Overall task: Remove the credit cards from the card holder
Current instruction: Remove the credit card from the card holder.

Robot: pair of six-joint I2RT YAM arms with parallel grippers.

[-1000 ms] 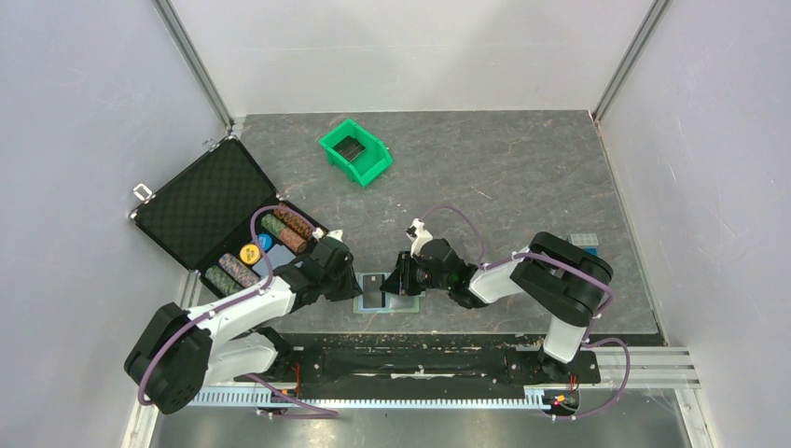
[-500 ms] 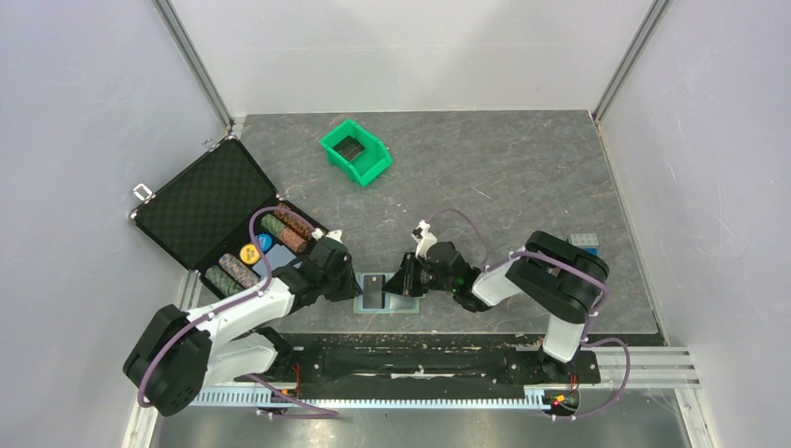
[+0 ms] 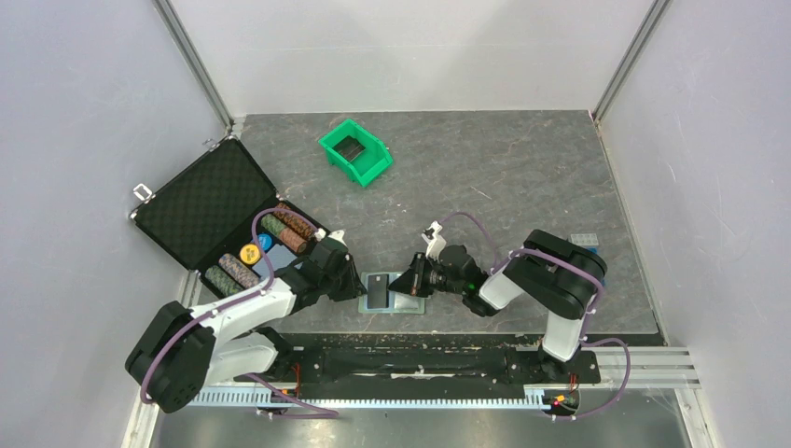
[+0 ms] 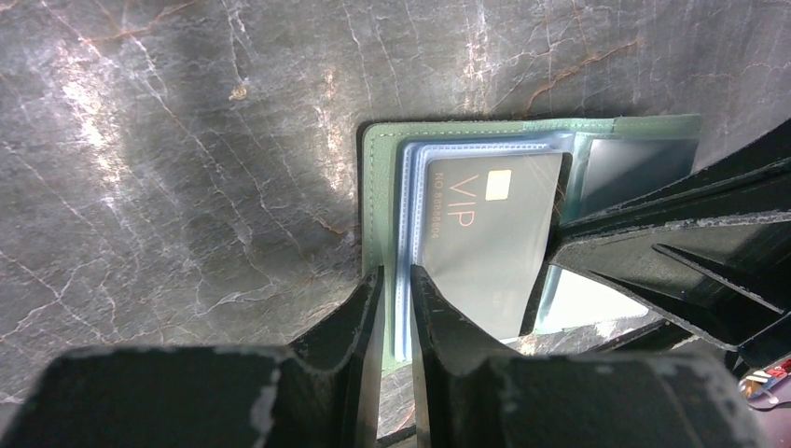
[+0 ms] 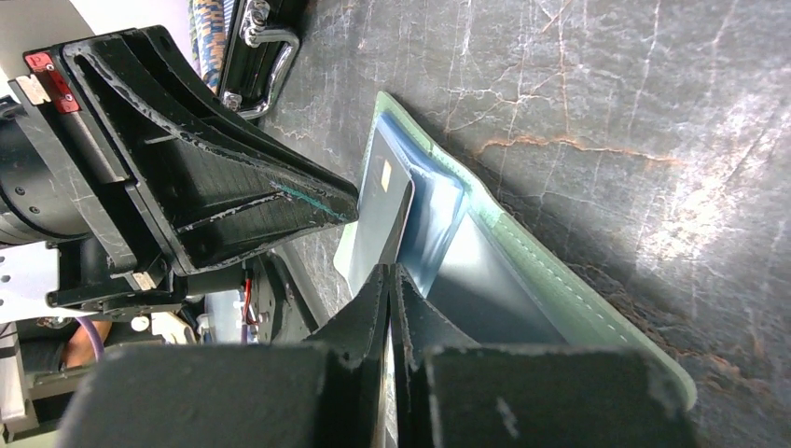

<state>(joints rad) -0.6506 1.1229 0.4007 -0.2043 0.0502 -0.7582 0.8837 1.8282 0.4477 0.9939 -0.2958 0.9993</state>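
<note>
I count one card holder (image 4: 378, 187), spread open and flat on the table (image 3: 522, 177) near its front edge, between my two grippers. One credit card (image 4: 485, 233) shows in its clear sleeves. It is dark grey, with "VIP" in gold letters and a gold chip; the small number along its edge is too fine to read.

My left gripper (image 4: 392, 280) pinches the holder's pale green cover edge together with the sleeve edges. My right gripper (image 5: 392, 271) has its fingers pressed together on the card's far edge.

Further off stand one green bin (image 3: 368, 166) with something dark inside and one open black foam-lined case (image 3: 201, 210). The case holds rows of poker chips (image 3: 291, 227), plus one yellow chip (image 3: 249, 253) and one blue chip (image 3: 265, 242).

The tabletop is dark grey with a marbled pattern, and plain white walls (image 3: 410, 56) enclose it.
</note>
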